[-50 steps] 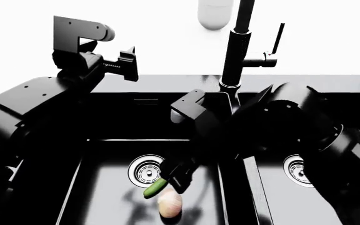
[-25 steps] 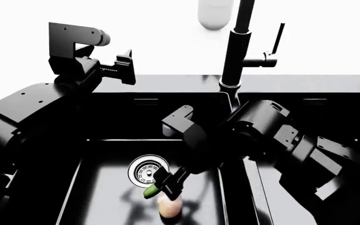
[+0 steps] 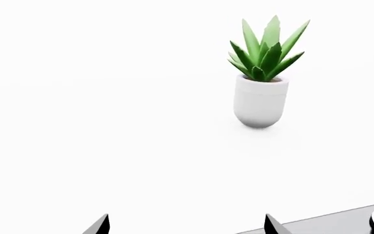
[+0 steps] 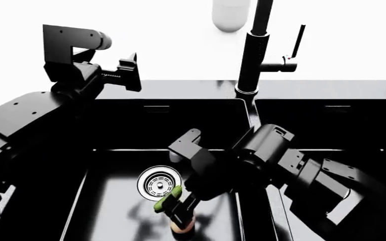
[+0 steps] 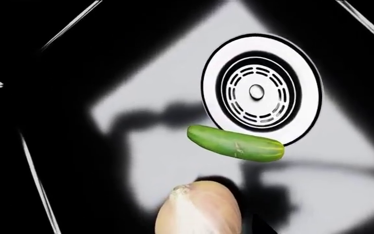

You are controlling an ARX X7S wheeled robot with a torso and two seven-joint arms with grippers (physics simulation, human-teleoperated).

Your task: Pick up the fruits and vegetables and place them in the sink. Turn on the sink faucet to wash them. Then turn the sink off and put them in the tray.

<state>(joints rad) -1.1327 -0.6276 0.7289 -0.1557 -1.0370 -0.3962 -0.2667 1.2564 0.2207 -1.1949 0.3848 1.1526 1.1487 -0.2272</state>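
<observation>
From the head camera I have the large glossy black double-basin sink (image 4: 119,150) below me, and my right arm is reaching down into its left basin. The right gripper (image 4: 179,203) hangs low over the two items there. The small, stubby bright-green cucumber (image 4: 167,199) lies on the basin floor just beside the round steel drain (image 4: 158,184); in the right wrist view its smooth, blunt-ended body overlaps the drain's rim, with a faint pale fleck on its skin. The round pale tan-pink onion (image 5: 198,208) sits near it, apart from it by a narrow gap; its papery skin shows fine pale streaks running to a small pointed tip. From the head view the gripper covers most of the onion, leaving only its lower edge showing. I cannot tell how wide the right fingers are spread, or whether they touch either item.

My left gripper (image 4: 127,73) is held up over the white counter behind the sink's left back corner, its two black fingers parted and holding nothing. Its wrist camera sees a green spiky plant in a white rounded pot (image 3: 260,100). The tall slim black pillar faucet (image 4: 255,47) stands behind the divider between the basins.
</observation>
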